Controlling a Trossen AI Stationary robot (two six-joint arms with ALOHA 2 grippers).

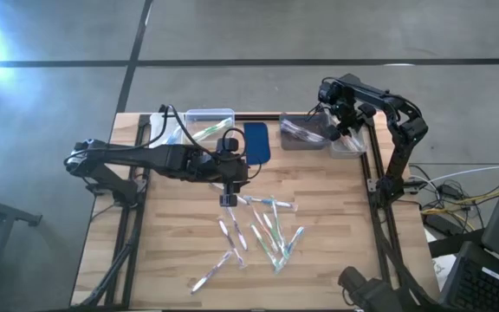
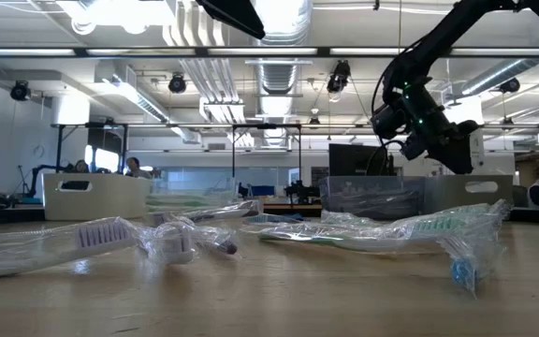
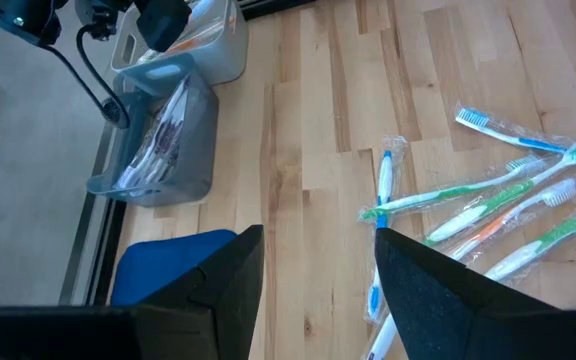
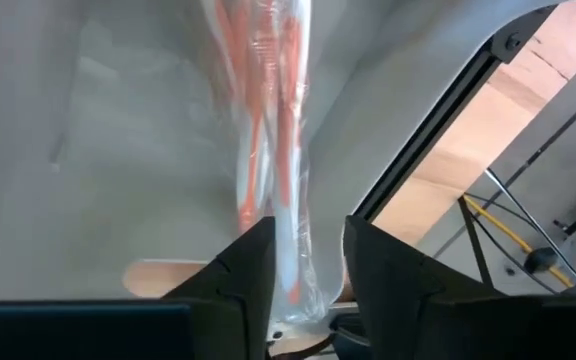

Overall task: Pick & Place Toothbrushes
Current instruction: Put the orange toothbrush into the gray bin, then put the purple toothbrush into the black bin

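Toothbrushes (image 1: 262,227) lay loose mid-table, bagged: light, stiff, slippery wrap, best pinched mid-handle | left gripper (image 3: 318,262) hovered above them, open, empty | right gripper (image 4: 308,262) over clear bin (image 1: 346,144), orange-red brush (image 4: 268,130) in bin below fingers, not gripped

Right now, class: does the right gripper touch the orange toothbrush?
Not touching. The right wrist view shows the orange toothbrush in its wrapper lying in the bin below the right gripper fingers.

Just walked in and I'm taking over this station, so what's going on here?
The robot is sorting wrapped toothbrushes off the wooden table into bins at the back. The right gripper is over a grey bin, with an orange-and-white toothbrush below its fingers. The left gripper hovers open above the scattered pile mid-table, holding nothing. About a dozen brushes lie on the table.
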